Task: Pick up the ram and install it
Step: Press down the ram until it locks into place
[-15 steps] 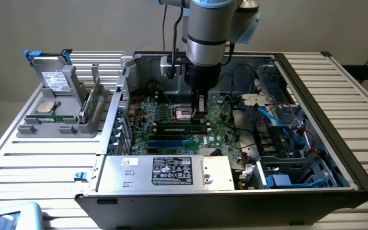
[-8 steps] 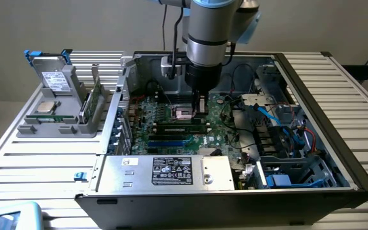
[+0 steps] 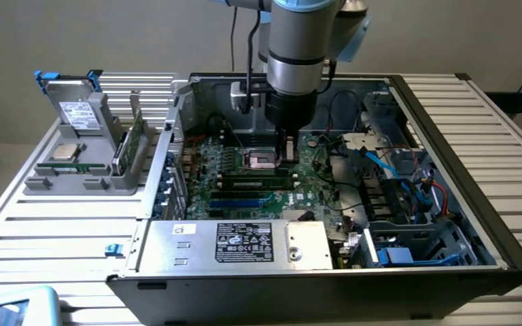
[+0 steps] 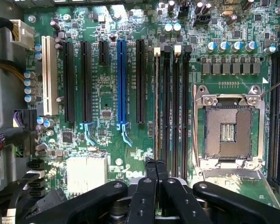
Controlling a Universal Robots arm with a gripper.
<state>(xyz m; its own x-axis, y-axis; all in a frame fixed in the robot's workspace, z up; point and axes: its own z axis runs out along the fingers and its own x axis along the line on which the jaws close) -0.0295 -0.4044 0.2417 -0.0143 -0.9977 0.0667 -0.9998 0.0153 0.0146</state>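
Note:
The ram stands on edge in the memory slot nearest the black expansion slots, seen edge-on as a thin pale green line. In the exterior view the ram is a green stick with dark chips, lying along the slots just in front of the CPU socket. My gripper hangs straight down inside the open case, over the end of the stick toward the exterior view's right. In the wrist view my gripper is shut, its black fingers pressed together right above one end of the ram, with nothing between them.
The open CPU socket lies beside the memory slots. A blue slot and black slots cross the motherboard. Cables and drive bays fill the case toward the exterior view's right. A grey holder with parts stands outside the case.

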